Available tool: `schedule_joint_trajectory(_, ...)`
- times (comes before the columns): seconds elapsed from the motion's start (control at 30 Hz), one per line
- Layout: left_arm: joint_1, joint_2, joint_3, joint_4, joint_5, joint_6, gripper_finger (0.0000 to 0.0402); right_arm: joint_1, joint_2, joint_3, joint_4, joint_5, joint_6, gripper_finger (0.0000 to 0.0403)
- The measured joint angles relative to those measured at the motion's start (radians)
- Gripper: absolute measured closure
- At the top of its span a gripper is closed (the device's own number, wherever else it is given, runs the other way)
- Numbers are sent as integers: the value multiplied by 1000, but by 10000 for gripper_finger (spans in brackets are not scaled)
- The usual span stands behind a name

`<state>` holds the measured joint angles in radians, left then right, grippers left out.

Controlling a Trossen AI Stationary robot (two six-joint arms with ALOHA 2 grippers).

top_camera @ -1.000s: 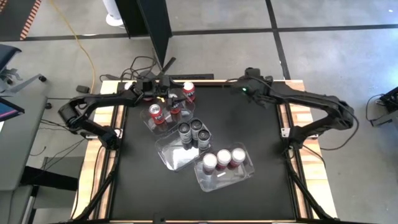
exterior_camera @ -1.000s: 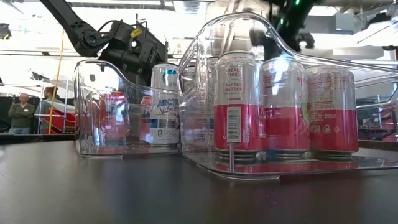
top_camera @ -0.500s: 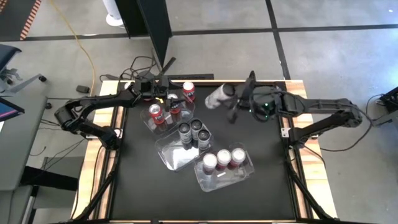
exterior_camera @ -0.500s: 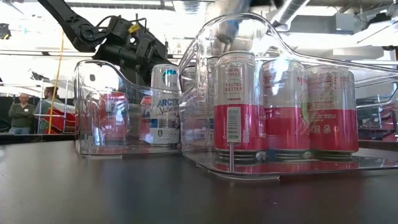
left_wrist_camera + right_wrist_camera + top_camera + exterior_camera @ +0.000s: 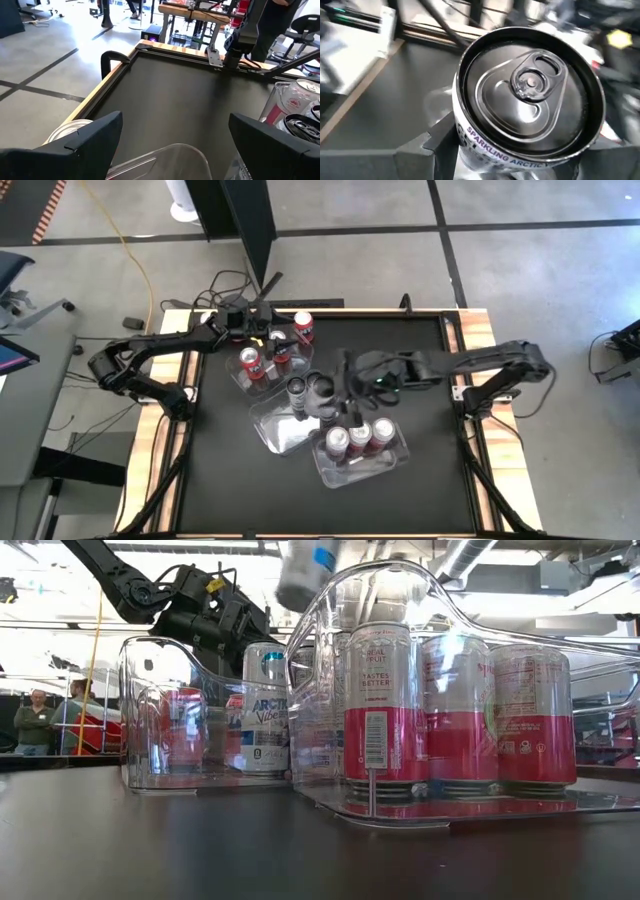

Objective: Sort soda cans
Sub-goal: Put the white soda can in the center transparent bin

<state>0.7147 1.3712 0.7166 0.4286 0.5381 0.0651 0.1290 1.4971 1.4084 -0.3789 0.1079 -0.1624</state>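
My right gripper reaches in from the table's right over the middle clear tub and is shut on a silver-grey soda can. In the low view that can hangs high above the tubs. Dark cans stand in the middle tub. White-and-red cans stand in the near tub, and red cans in the far-left tub. My left gripper is open, just above the far-left tub, with nothing between its fingers. My right gripper pinches the can's side wall between its two fingers, one on each side. The can's dark top faces back toward the wrist. The can is lifted clear, tilted, above the tubs.
One red can stands alone on the black mat near the far edge. Bare mat lies to the far right. Wooden table rims and cables border the mat. People stand in the room behind.
My right gripper has swung from the table's far right toward the centre with the silver-grey can, rising a little and rolling its wrist. The can has gone from lying sideways to tilted over the middle tub. My left gripper stays open.
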Motion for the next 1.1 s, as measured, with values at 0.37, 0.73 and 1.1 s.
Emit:
schedule_joint_trajectory(0.37,-5,0,0,-42,0,35,42,-4,234,134,-74,-113,-4,160)
schedule_joint_trajectory(0.73,-5,0,0,-46,0,47,42,-46,370,138,-43,-75,65,160)
schedule_joint_trajectory(1.1,-6,0,0,-61,0,66,42,-32,422,128,-48,48,94,160)
